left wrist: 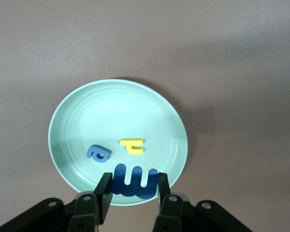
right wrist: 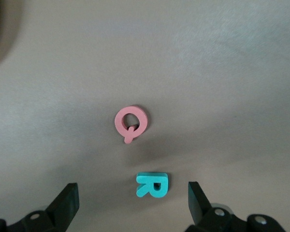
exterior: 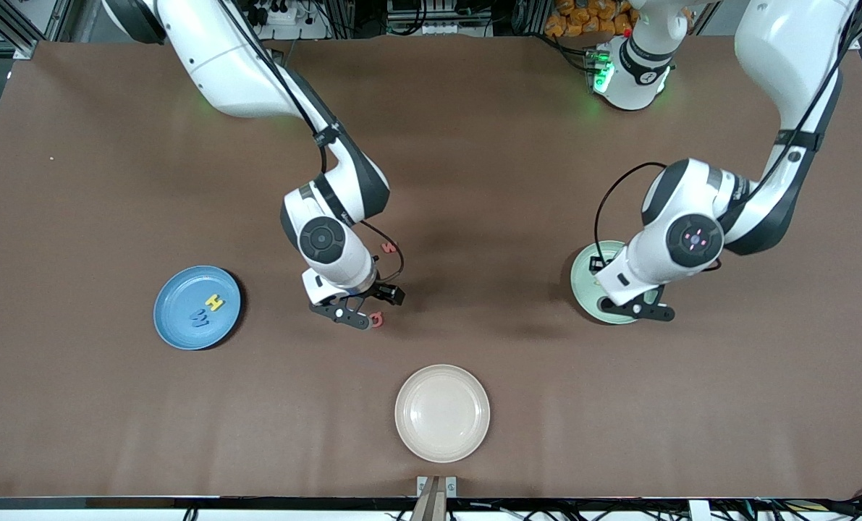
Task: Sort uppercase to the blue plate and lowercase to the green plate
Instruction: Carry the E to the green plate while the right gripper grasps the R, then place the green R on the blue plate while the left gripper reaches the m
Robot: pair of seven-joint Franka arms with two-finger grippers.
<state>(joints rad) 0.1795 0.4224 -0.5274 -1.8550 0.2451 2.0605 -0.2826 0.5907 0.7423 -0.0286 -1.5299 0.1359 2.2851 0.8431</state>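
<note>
Holding blue m (left wrist: pixel 134 180), left tool (left wrist: pixel 132 189) over green plate (left wrist: pixel 77 125); right tool (right wrist: pixel 131 198) spread.

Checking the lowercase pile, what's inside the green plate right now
The green plate holds a blue a and a yellow letter. The left tool grips a blue m over its rim. Plate surface under the m is hidden.

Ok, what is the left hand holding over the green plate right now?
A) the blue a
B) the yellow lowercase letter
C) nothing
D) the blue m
D: the left hand is shut on the blue m over the green plate, where the blue a and yellow letter already lie.
</note>
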